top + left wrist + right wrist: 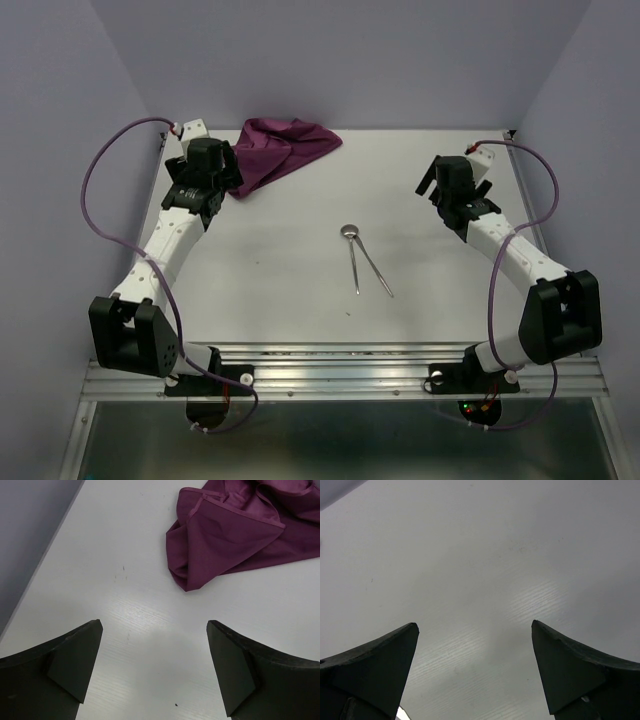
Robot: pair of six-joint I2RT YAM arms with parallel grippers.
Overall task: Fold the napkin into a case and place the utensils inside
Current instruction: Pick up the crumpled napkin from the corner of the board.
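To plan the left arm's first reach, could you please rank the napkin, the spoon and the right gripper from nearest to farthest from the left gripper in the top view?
1. napkin, right beside it at the far edge.
2. spoon, mid-table.
3. right gripper, across on the right side.

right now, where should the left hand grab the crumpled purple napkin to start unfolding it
Probably the pointed tip of the crumpled plum-purple cloth napkin nearest the open left hand, approached from the left-arm side. It sticks out flat from the heap with bare white table around it, so the hand can straddle it; the bunched middle would pinch several layers.
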